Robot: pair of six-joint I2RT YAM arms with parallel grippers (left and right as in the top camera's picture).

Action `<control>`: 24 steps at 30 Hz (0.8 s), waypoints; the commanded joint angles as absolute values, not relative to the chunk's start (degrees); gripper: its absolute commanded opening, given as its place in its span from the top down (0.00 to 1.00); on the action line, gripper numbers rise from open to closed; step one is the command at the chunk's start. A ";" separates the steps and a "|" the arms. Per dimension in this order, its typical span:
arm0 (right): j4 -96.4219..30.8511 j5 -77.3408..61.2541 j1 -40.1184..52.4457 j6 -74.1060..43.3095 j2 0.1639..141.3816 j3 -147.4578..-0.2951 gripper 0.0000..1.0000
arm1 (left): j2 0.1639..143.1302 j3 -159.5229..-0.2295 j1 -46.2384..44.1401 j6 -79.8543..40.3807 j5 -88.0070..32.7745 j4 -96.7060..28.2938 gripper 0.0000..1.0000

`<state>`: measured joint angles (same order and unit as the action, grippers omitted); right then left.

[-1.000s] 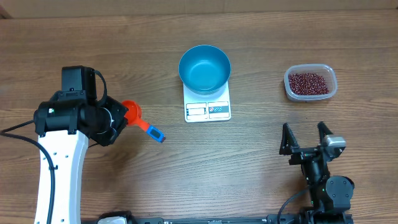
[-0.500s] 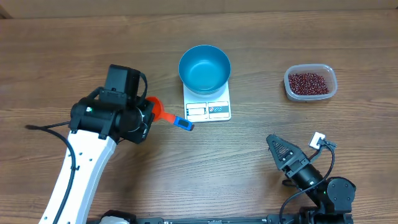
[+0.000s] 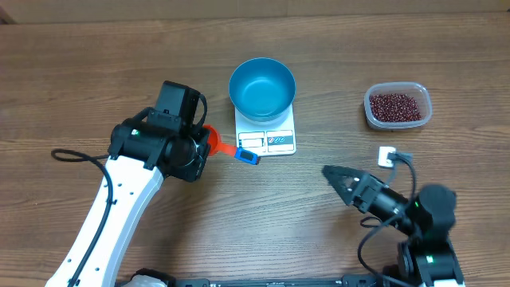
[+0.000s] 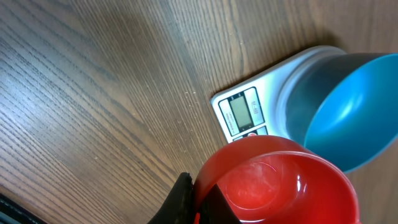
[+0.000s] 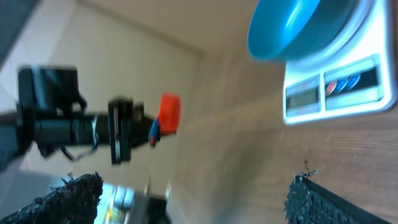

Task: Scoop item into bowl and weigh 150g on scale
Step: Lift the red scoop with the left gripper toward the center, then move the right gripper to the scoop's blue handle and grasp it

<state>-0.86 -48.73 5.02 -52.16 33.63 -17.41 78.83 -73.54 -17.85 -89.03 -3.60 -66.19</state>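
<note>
Left hand [image 3: 203, 145], clenched on red blue-handled plastic scoop [image 3: 217, 143], has moved beside flat white scale [image 3: 267, 141]. Right hand [image 3: 339, 179] open, swung left. Scoop empty; scooping not begun.

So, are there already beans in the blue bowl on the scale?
No, the blue bowl shows only a bare blue inside; the beans lie in the clear tub.

A brown, wood-grained tabletop [image 3: 80, 56] is shown evenly lit, filling the overhead view. A paler strip [image 3: 335, 6] is seen beyond its far edge, and a blurred beige wall [image 5: 124, 50] is glimpsed behind.
</note>
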 commanded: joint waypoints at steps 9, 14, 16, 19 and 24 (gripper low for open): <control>14.44 -33.91 30.46 -48.18 52.31 -23.31 0.14 | 85.14 -73.95 -21.50 -90.45 -4.10 -65.91 0.96; 19.46 -25.98 36.77 -52.31 56.27 -23.31 0.23 | 87.02 -73.95 -24.99 -90.45 -3.99 -65.73 0.96; 20.69 -24.75 37.63 -55.16 57.04 -23.31 0.28 | 87.11 -73.95 -26.11 -90.45 -3.81 -65.10 0.96; 21.26 -24.40 37.89 -59.05 57.74 -23.31 0.34 | 87.11 -73.95 -27.46 -90.45 -3.81 -63.55 0.96; 21.32 -22.79 37.89 -63.02 58.04 -23.31 0.45 | 87.11 -73.95 -29.89 -90.43 -3.86 -62.28 0.96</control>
<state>20.56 -25.10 37.34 -59.99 57.93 -21.98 86.70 -73.54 -28.16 -89.71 -4.01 -62.65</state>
